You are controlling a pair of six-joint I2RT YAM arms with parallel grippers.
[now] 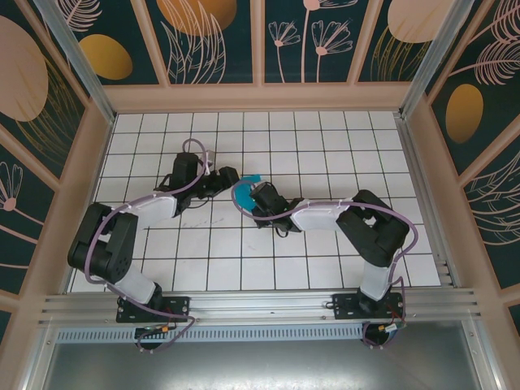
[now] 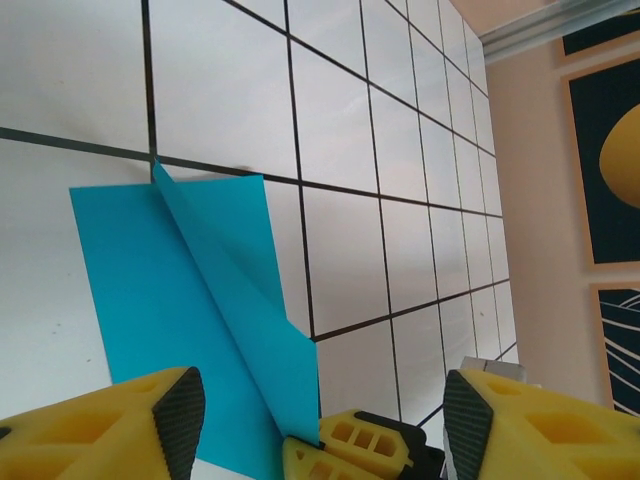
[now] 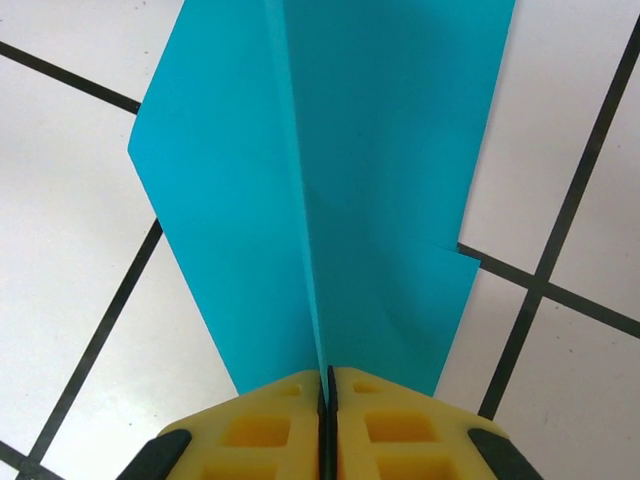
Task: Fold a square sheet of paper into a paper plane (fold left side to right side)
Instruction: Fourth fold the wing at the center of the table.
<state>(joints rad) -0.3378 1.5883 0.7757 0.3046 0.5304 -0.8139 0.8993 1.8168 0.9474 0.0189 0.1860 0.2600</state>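
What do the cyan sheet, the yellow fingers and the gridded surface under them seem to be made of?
The paper: thin matte paper, by its sharp crease and raised fold. The fingers of the right gripper, shut on the paper: probably moulded matte plastic, yellow with hollow cells. The table: smooth, slightly glossy white surface with black grid lines; tile or printed board, unclear.

- The scene is lit brightly and evenly from above; only faint shadows are cast.
- Glare is seen on the white tiles (image 2: 340,110).
- The paper (image 3: 380,200) is rendered sharp, with mild shading beside its crease.
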